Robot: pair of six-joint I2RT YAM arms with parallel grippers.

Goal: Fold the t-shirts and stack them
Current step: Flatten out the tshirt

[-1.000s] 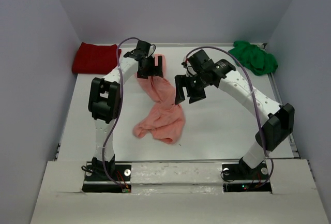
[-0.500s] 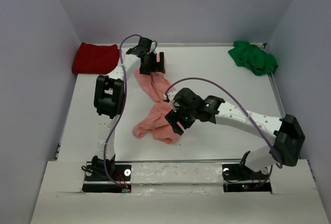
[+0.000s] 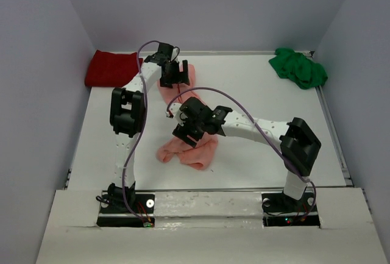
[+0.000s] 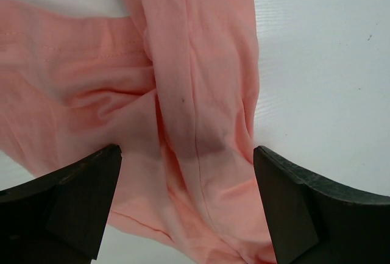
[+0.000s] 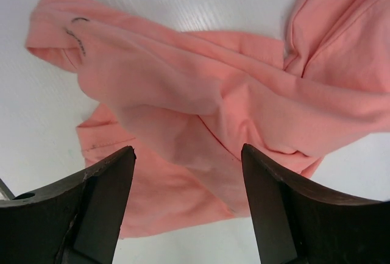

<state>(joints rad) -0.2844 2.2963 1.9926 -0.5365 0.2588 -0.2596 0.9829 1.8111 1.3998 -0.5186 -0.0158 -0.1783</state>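
The salmon-pink t-shirt (image 3: 196, 152) lies crumpled in a long strip on the white table (image 3: 262, 93), from the far middle to the near middle. My left gripper (image 3: 173, 76) hovers open over its far end (image 4: 201, 93), cloth showing between the dark fingers (image 4: 79, 197). Above the bunched near part (image 5: 201, 93) my right gripper (image 3: 190, 131) stands open, with nothing held between its fingers (image 5: 286, 209). A dark red t-shirt (image 3: 111, 67) sits folded at the far left corner. A bright green t-shirt (image 3: 298, 67) is heaped at the far right corner.
Grey walls (image 3: 42, 93) close in the table on the left, back and right. A raised white ledge (image 3: 207, 200) carries both arm bases along the near edge. Purple cables (image 3: 244, 108) loop along each arm.
My right arm has swung from the table's middle leftward and down over the near part of the pink shirt. The left gripper has shifted slightly at the shirt's far end.
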